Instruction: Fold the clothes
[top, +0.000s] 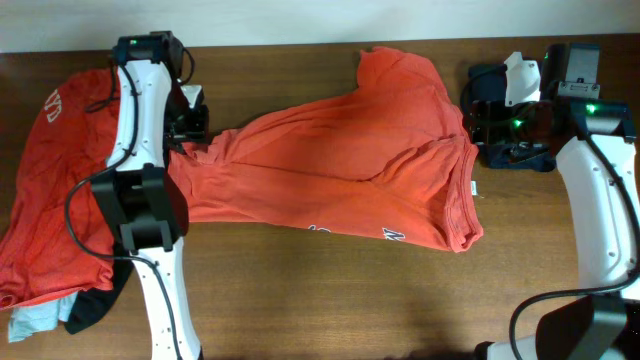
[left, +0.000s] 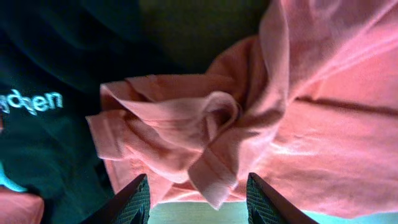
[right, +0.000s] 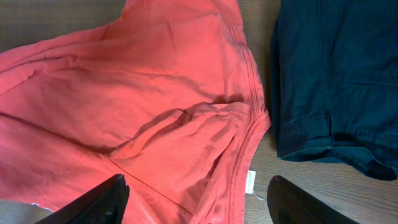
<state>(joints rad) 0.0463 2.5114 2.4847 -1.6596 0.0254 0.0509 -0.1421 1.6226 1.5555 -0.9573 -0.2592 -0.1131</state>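
- Your left hand (left: 196, 182) stands open, its fingers on either side of a bunched fold of the orange-red T-shirt (top: 340, 150).
- Your right hand (right: 198, 183) hangs open and empty above the shirt's collar.
- The shirt lies spread across the table (top: 350, 300), with a navy piece (right: 336, 74) just beside it.

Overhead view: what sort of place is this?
Probably a robot lab workbench, not a home: plain wooden table, left arm and right arm over it, heap of clothes beside the spread orange-red T-shirt.
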